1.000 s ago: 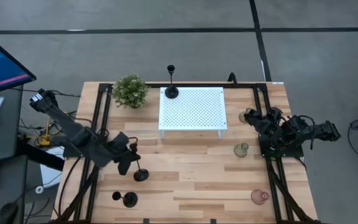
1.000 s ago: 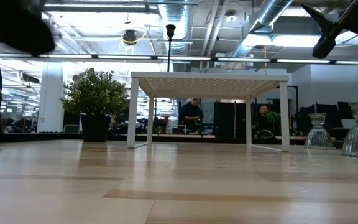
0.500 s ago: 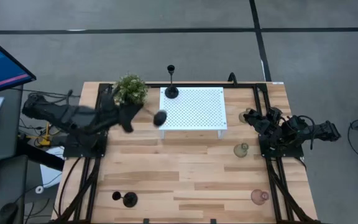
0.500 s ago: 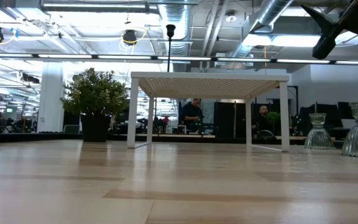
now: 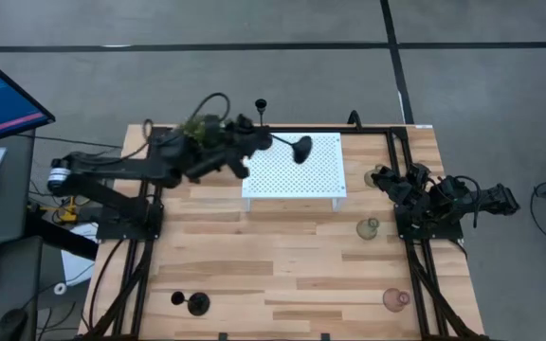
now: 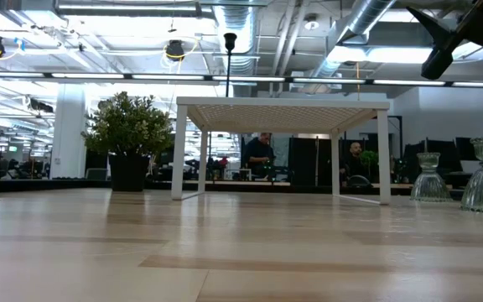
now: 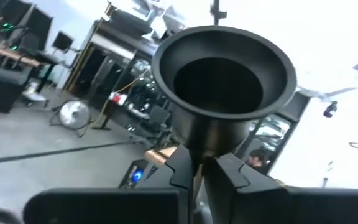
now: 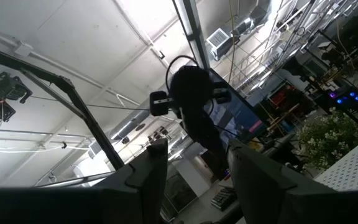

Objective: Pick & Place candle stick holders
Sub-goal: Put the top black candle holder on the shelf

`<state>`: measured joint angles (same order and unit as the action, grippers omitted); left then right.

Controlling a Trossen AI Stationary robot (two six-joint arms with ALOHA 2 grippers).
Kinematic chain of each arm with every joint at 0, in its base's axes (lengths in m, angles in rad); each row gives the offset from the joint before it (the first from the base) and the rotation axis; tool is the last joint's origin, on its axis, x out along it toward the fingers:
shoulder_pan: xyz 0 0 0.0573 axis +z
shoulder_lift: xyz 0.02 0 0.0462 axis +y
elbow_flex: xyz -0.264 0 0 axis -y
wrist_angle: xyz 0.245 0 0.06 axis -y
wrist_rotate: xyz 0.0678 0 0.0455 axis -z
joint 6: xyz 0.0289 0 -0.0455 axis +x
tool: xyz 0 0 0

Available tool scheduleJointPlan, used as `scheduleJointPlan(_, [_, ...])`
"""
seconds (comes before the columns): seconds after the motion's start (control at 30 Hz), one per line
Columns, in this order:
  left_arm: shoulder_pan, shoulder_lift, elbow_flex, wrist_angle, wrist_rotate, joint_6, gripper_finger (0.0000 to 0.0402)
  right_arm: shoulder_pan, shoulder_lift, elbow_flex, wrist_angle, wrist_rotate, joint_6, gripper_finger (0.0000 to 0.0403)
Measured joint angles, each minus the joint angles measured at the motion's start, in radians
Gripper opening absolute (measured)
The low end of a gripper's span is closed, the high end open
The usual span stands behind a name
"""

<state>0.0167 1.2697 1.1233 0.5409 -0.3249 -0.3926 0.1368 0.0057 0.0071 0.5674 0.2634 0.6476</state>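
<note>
The left gripper (image 5: 265, 142) is clamped on the thin stem of a black round-based candle stick holder (image 5: 299, 147), carried tilted above the white perforated metal stand (image 5: 297, 180).

Three black holders show: one near the front edge (image 5: 195, 303), the held one, and one upright at the stand's far corner (image 5: 261, 106).

Three translucent bulbous holders: pink (image 5: 395, 300), two pale green (image 5: 369, 227).

The right gripper (image 8: 194, 171) waits spread apart at the table's right.

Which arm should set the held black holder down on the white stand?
Left. Its pincer is shut on the black candle holder, carried tilted over the white perforated stand, beside the holder already standing there. The right arm sits folded at the table's right edge, empty.
</note>
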Motion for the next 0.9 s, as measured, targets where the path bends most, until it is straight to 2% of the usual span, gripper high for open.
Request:
scheduleJointPlan(0.2, [0.04, 0.107, 0.077, -0.09, -0.012, 0.038, 0.0013, 0.0, 0.0, 0.0, 0.001, 0.0, 0.007, 0.0159])
scheduleJointPlan(0.37, [0.036, 0.192, 0.249, -0.359, -0.148, 0.204, 0.0013, 0.0, 0.0, 0.0, 0.0, 0.0, 0.013, 0.0159])
scheduleJointPlan(0.47, [0.036, 0.245, 0.33, -0.453, -0.208, 0.265, 0.0013, 0.0, 0.0, 0.0, 0.0, 0.0, 0.015, 0.0159])
scheduleJointPlan(0.67, [0.043, 0.33, 0.372, -0.463, -0.294, 0.315, 0.0013, 0.0, 0.0, 0.0, -0.002, 0.0, 0.015, 0.0159])
scheduleJointPlan(0.9, [0.08, 0.417, 0.372, -0.473, -0.33, 0.316, 0.0013, 0.0, 0.0, 0.0, -0.002, 0.0, 0.015, 0.0159])
